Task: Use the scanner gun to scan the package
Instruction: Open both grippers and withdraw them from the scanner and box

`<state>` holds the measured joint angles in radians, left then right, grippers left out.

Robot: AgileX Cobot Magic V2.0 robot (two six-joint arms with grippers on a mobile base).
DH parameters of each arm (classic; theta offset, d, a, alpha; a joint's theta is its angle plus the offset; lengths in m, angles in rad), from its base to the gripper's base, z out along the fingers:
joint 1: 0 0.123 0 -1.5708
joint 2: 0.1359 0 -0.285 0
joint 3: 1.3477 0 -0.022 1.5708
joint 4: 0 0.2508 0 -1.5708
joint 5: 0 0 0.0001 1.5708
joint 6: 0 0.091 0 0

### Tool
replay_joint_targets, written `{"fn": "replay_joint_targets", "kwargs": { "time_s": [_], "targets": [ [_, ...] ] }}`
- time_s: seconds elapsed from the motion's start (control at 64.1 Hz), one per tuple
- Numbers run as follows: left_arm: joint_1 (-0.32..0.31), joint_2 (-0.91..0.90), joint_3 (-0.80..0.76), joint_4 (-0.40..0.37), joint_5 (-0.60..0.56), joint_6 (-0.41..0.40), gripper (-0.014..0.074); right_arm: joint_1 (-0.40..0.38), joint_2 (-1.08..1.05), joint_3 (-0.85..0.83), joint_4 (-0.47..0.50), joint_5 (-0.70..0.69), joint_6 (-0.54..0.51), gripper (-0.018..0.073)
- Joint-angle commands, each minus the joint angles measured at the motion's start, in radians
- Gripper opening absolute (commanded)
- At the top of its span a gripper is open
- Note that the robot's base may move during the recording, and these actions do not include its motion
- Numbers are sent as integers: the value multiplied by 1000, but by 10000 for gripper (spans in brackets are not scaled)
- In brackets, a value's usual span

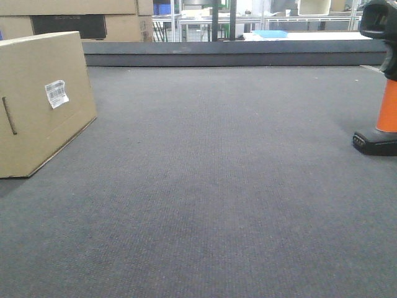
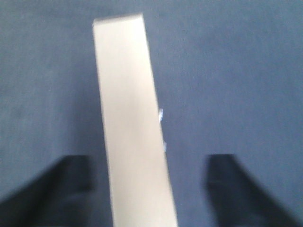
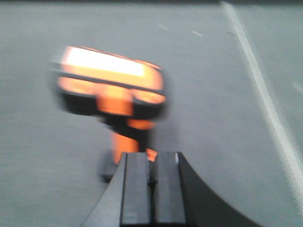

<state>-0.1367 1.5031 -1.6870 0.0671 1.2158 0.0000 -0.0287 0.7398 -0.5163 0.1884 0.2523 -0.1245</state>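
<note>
With the package (image 1: 40,102) standing at the frame's left and the scanner gun (image 1: 381,81) at far right, the spread left gripper (image 2: 149,182) should straddle the box squarely, while the pressed-together right gripper (image 3: 152,189) must open first.

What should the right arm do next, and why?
Probably open the right claw and ease toward the scanner gun: its fingers look pressed together just short of the orange handle, holding nothing, and the gun stands upright on the mat.
</note>
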Motion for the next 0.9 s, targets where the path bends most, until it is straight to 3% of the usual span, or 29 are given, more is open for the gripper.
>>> {"fn": "replay_joint_targets", "kwargs": {
  "time_s": [0.0, 0.156, 0.593, 0.671, 0.889],
  "targets": [
    [4, -105, 125, 12, -63, 0, 151, -21, -34, -2, -14, -5, -8, -154],
    [4, -269, 373, 31, -267, 0, -112, -17, -109, 28, -14, 11, -8, -154],
    [4, -829, 1050, 32, -908, 0, -111, -17, -452, 203, -14, 95, -8, -154],
    [4, -916, 1123, 32, -958, 0, -111, -17, -505, 203, -14, 141, -8, -154],
    [4, -1120, 1238, 30, -965, 0, -111, -17, -631, 196, -14, 147, -8, -154]
  ]
}}
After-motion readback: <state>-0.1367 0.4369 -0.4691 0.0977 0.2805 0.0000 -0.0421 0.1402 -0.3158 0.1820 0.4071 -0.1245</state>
